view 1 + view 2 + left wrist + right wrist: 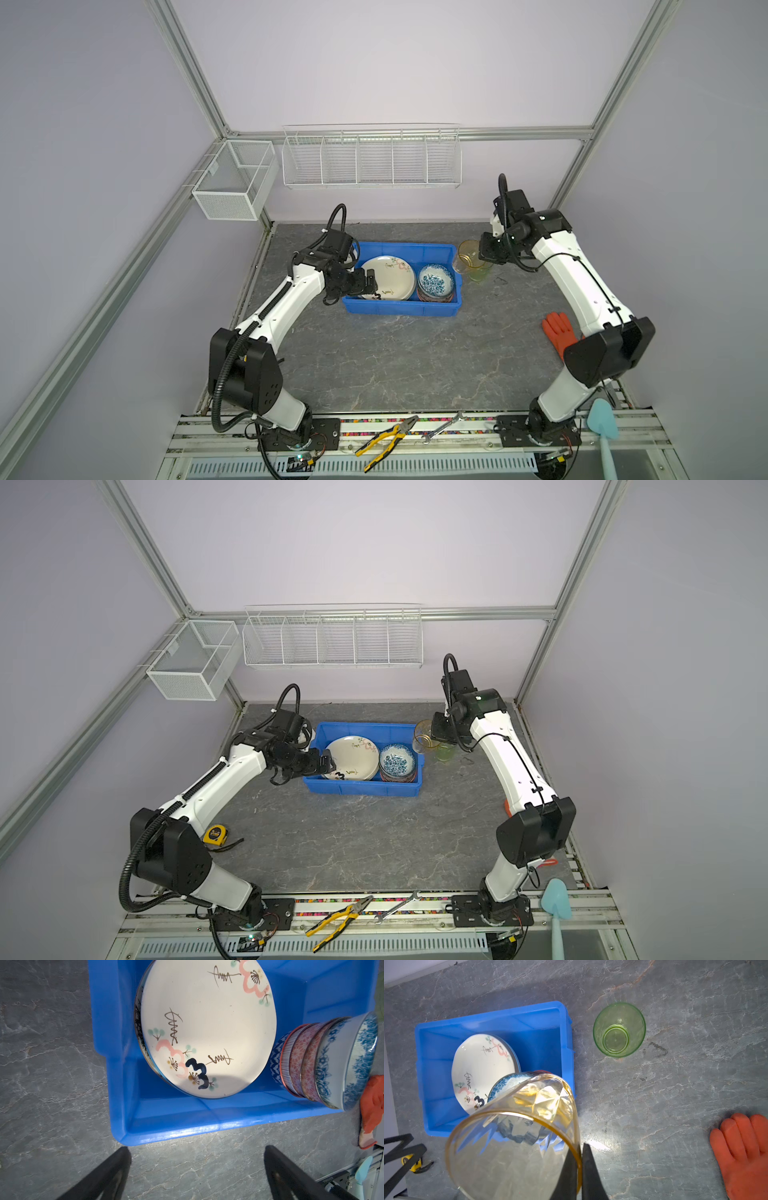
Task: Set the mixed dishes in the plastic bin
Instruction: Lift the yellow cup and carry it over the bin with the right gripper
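"Glass wall pinched between closed jaws: the right gripper [580,1153] has the faceted amber glass [517,1136] tilted, just beside the blue bin [492,1022]. Where to?"

"Over the rim, then upright onto the bare floor past the stacked bowls [501,1086] — slowly, a one-wall pinch slips. The flowered plate [481,1068] fills the other half."

"Left gripper [196,1148]?"

"Jaws wide, empty, at the plate end — green glass [619,1029] stands upright on the table [675,1095], outside."

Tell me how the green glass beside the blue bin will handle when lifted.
The green glass looks smooth and glossy, so it may slip in a rim pinch. It stands upright and narrows toward its base, so a sideways nudge could tip it and let it roll. Thin and see-through, it is probably light but breakable.
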You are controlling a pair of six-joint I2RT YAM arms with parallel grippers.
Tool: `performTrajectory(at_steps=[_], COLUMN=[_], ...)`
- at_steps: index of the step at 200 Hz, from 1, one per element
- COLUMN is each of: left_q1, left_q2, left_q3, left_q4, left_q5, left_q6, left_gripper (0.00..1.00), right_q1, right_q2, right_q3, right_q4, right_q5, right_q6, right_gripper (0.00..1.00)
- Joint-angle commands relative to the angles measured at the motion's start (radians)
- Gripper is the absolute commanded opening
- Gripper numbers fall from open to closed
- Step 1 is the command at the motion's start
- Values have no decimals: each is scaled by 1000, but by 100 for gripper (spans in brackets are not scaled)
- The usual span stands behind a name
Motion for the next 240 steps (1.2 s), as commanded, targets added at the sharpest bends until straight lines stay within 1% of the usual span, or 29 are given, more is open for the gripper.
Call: performTrajectory(at_steps=[1,23,42,81,99,152,190,240], left_q1=[4,4,6,16,23,47,54,55], left_q2=[-6,-30,-53,-123,-161,-274,-341,-409], left_q3=[4,-17,-34,-72,-96,-171,-198,-226], left_q4=[-5,-4,-12,-35,-46,-64,-59,-83], left_q5=[-4,-3,-31,-47,-73,-117,-141,-152], left_q6=[17,2,-8,-33,-46,-67,-69,-79], left_gripper=[100,100,100,100,100,100,100,100], right_q1=[12,20,25,29,31,38,51,68], right_q2=[73,152,227,402,453,529,528,558], right_q3=[81,157,240,456,508,515,464,457], right_q4=[6,15,11,-57,-65,-62,-36,-34], right_q5=[7,13,6,18,20,14,15,13], right_q6=[14,16,13,-12,-15,-28,-33,-36], right_gripper=[7,7,6,7,6,6,6,6])
